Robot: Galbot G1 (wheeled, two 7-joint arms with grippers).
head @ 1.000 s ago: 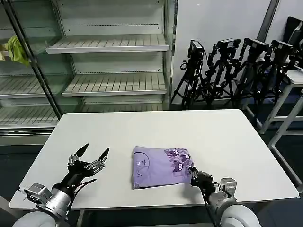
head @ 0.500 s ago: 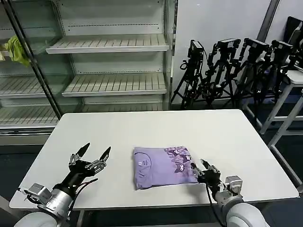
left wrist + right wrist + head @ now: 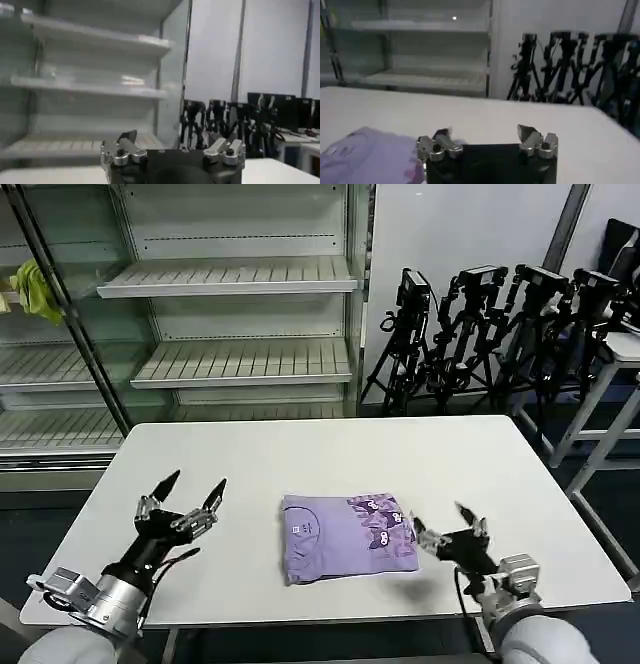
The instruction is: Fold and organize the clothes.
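Observation:
The clothes are one lavender T-shirt (image 3: 345, 536), folded into a neat rectangle on the white table (image 3: 330, 454), its dark purple-and-white print facing up on the right half. My right gripper (image 3: 447, 522) is open just right of the shirt's right edge, raised off the table and holding nothing. In the right wrist view the shirt (image 3: 365, 155) lies beside that gripper (image 3: 484, 134). My left gripper (image 3: 193, 487) is open over bare table left of the shirt, well apart from it. In the left wrist view it (image 3: 170, 140) points toward the shelves.
An empty metal shelf unit (image 3: 230, 314) stands behind the table, with a yellow-green cloth (image 3: 35, 289) at its left. A row of black tripods (image 3: 500, 334) stands at the back right. Bare table surrounds the shirt on all sides.
My right gripper has let go of the shirt's right edge, opened, and drawn back to the right and upward. My left gripper has lifted slightly. The shirt stays folded.

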